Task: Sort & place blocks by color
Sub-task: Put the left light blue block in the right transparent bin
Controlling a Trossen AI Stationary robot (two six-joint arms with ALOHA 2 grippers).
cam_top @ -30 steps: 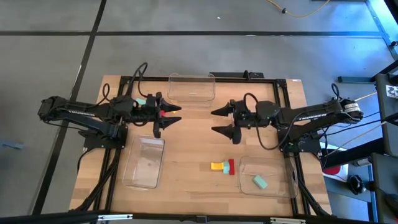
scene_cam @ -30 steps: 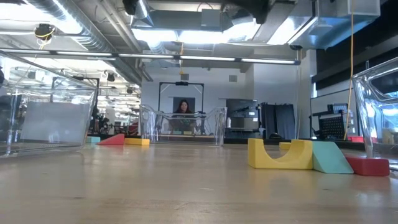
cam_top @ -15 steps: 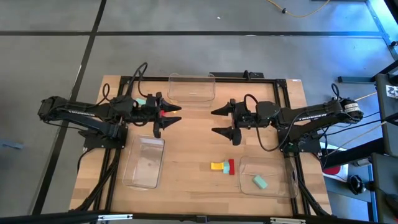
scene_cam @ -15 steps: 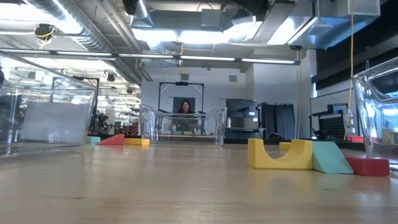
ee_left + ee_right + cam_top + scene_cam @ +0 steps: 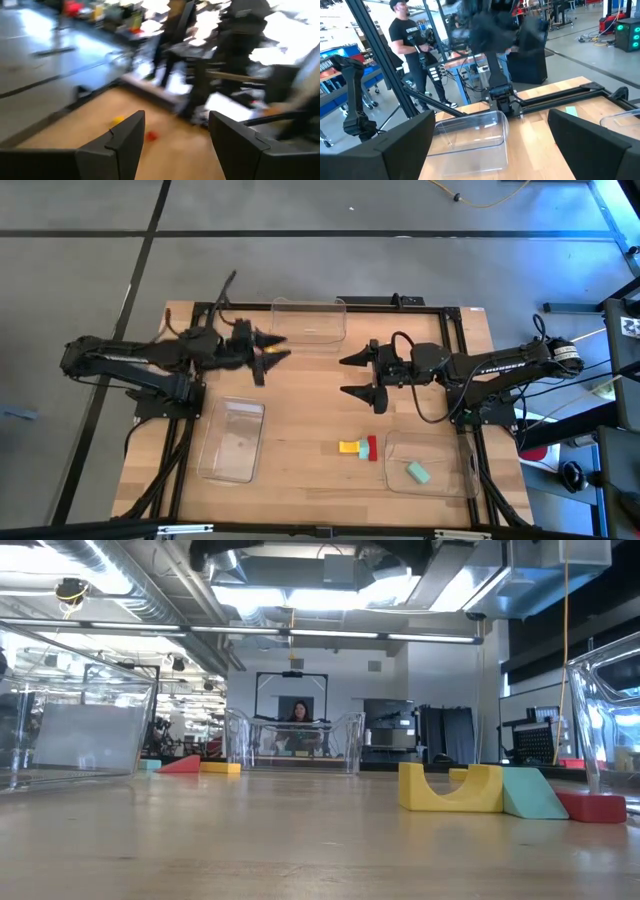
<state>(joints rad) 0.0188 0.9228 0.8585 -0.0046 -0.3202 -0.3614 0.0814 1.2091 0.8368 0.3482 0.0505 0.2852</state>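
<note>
Left gripper point(image 5: 272, 348) hangs over the far-left part of the table point(image 5: 310, 405), fingers part open and nothing between them, snout turned toward the clear tray point(image 5: 308, 320) at the far edge. Right gripper point(image 5: 352, 375) sits mid-table, near the centre, fingers spread as wide as they go, also empty. Now, where is the work? A small cluster of blocks point(image 5: 358, 447) lies toward the near edge, right of centre: a yellow piece and a red piece with a teal piece between them, and just beside them the near-right tray point(image 5: 430, 464), which holds a green block point(image 5: 417, 471). From table height the cluster shows a yellow arch point(image 5: 451, 788), a teal wedge point(image 5: 533, 794) and a red block point(image 5: 590, 807) in a row. My read is that the right arm is clearly the nearer one; that cluster lies toward the near edge from its open fingers, while the left gripper is well apart from it across the table. The row runs roughly parallel to the near edge, so a grab would want fingers closing across that line. A second tray point(image 5: 232, 439) waits near the left edge, and no block shows in it. More blocks seem to lie under the left arm, but they are too blurred to tell.
</note>
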